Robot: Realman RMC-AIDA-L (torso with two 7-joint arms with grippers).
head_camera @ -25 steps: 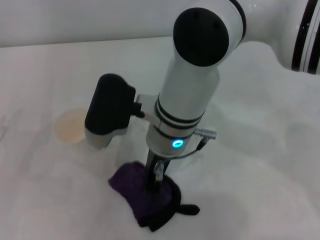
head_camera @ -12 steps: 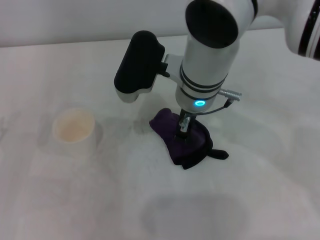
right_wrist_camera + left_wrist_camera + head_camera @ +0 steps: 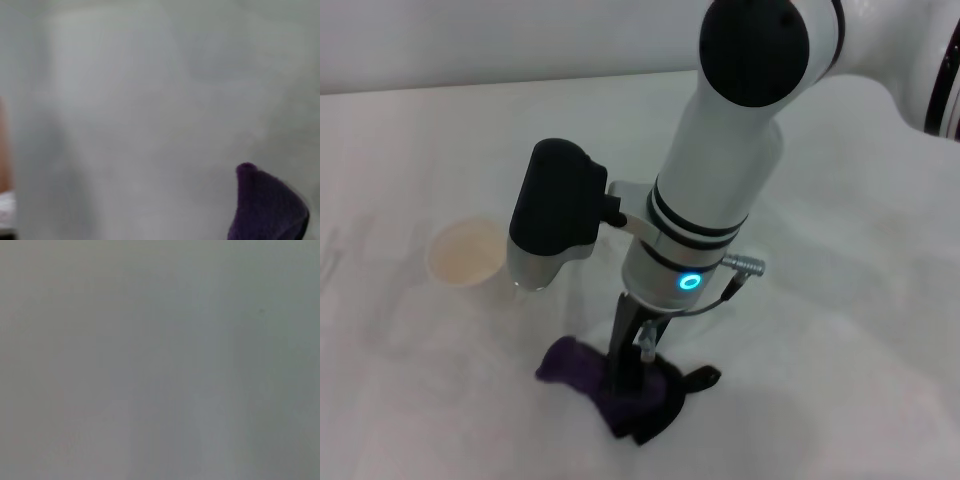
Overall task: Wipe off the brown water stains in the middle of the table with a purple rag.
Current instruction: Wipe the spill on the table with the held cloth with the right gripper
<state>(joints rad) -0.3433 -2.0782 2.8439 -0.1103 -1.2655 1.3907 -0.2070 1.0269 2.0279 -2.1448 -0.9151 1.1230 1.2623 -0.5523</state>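
**Pressing the rag down, with no stain in sight**

Standing over the near middle of the table (image 3: 410, 130), the right gripper (image 3: 628, 372) comes straight down from its tall white arm and has the purple rag (image 3: 582, 370) pinned beneath it. The dark fingers (image 3: 622, 345) are drawn narrow, and they appear to be nipped onto the bunched cloth rather than merely resting on it. The rag lies crumpled, its long axis running from the near right to the far left, with its black loop tab (image 3: 703, 377) poking out on the right. The right wrist view catches only one purple corner of it against bare white tabletop.

As for the brown water stains, I can't pick them out anywhere on the surface that shows; my guess is they're either under the cloth, behind the arm, or already taken up. So the cloth sits directly under the hand, and the next stroke, as I judge it, depends on knowing which way the blotch lies, which these views don't settle.

A white paper cup (image 3: 465, 252) stands to the left and a little farther away, its tan inside showing, just beside the black wrist camera housing (image 3: 555, 205). A wipe sweeping left and away could knock it over, so that side wants care.

The left gripper isn't visible; its wrist view shows only blank grey.
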